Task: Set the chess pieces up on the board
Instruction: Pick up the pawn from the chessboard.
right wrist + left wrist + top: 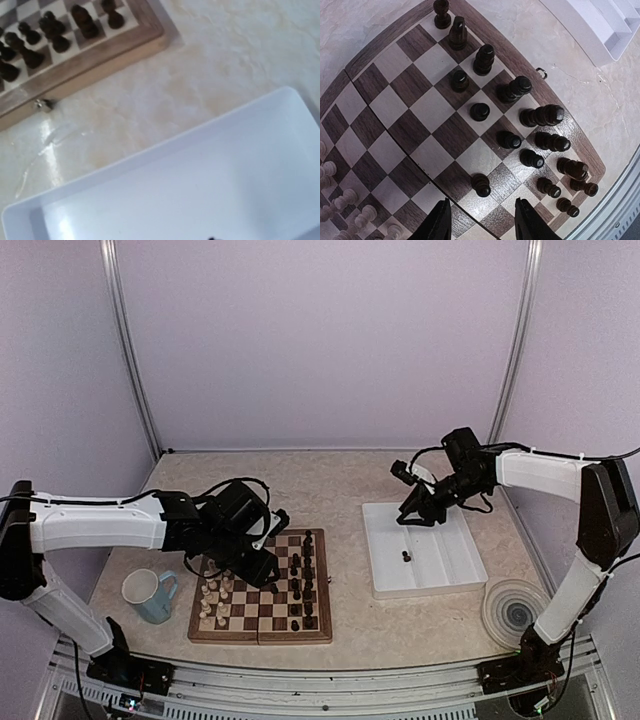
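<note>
Beige tabletop point(400, 490) under the board point(250, 636), fold seam point(258, 620) near-to-far, chess pieces point(480, 111) upright

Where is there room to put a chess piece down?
On the board, the middle squares between the cream pieces and the dark chess pieces are mostly bare. So is the table between board and white tray. Both piece rows are crowded.

L end effector point(482, 222) fingers apart, empty, R end effector point(411, 517) angled down
</note>
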Robot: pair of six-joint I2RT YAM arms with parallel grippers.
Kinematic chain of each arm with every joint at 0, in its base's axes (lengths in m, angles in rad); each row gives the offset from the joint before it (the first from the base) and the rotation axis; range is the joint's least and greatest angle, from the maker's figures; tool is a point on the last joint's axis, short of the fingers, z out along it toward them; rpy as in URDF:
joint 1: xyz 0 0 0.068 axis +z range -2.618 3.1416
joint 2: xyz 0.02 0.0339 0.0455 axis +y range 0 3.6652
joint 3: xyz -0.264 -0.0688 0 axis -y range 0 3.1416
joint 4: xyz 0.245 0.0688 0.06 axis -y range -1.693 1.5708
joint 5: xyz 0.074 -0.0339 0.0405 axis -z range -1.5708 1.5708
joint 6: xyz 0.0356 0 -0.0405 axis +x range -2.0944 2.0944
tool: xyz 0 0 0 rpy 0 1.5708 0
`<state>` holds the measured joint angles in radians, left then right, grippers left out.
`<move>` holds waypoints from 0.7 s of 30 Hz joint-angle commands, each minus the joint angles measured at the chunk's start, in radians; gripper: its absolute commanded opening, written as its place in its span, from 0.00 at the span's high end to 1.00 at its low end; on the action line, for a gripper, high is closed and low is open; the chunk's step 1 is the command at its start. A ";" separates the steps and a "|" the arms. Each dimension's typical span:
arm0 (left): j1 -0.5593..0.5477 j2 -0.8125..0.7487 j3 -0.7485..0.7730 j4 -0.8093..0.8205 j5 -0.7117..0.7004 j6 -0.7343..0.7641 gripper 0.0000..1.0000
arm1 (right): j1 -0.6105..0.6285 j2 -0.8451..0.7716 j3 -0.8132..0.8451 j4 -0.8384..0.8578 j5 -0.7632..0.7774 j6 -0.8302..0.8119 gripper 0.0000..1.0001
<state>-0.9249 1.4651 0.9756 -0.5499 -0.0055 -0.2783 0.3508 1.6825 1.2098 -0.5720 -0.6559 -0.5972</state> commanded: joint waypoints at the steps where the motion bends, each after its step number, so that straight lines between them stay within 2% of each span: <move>1: -0.023 0.069 0.056 -0.049 -0.029 0.026 0.55 | -0.010 -0.042 0.001 0.092 -0.077 0.012 0.60; 8: -0.023 0.144 0.099 -0.062 -0.047 0.029 0.59 | -0.010 -0.042 -0.014 0.098 -0.076 0.000 0.59; 21: -0.024 0.233 0.133 -0.100 -0.012 0.049 0.74 | -0.010 -0.044 -0.024 0.101 -0.073 -0.012 0.59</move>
<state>-0.9440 1.6726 1.0744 -0.6239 -0.0311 -0.2447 0.3466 1.6676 1.1976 -0.4805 -0.7143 -0.6014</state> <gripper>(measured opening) 0.277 0.409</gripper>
